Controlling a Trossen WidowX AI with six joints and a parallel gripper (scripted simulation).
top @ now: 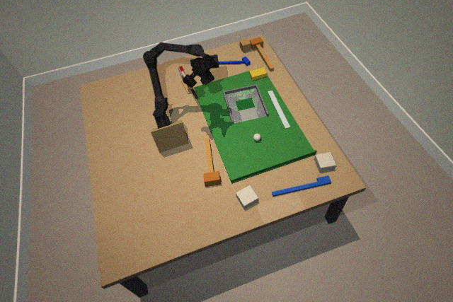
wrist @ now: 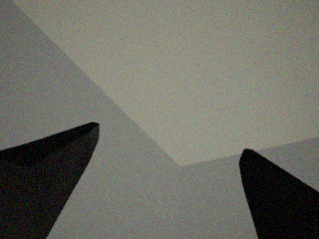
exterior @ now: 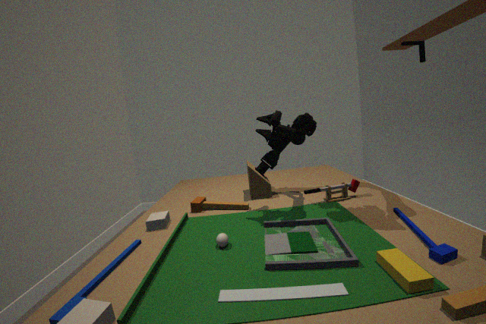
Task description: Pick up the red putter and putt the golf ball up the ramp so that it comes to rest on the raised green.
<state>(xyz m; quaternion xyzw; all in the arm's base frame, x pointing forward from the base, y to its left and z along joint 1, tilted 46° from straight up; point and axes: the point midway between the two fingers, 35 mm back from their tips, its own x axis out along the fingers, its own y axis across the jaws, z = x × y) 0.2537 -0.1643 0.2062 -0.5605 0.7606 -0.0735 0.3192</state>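
Note:
The red putter (top: 180,69) (exterior: 354,184) lies across a small wooden stand (exterior: 336,193) on the table, just beyond the green mat (top: 255,155) (exterior: 188,273). The white golf ball (top: 257,136) (exterior: 222,239) rests on the mat in front of the grey ramp (exterior: 276,243). The ramp leads up to the raised green (top: 245,104) (exterior: 301,242), which sits inside a grey frame (exterior: 310,263). My gripper (top: 197,80) (exterior: 260,125) (wrist: 170,143) is open and empty. It hangs high above the table near the putter's stand. The wrist view shows only wall and ceiling between the fingers.
Blue putters (top: 301,186) (top: 233,61) (exterior: 424,236) and orange mallets (top: 210,165) (top: 263,51) (exterior: 217,206) lie around the mat. A yellow block (top: 257,73) (exterior: 404,269) and a white strip (top: 278,108) (exterior: 282,292) lie on it. White blocks (top: 325,160) (top: 246,195) sit near the table's front.

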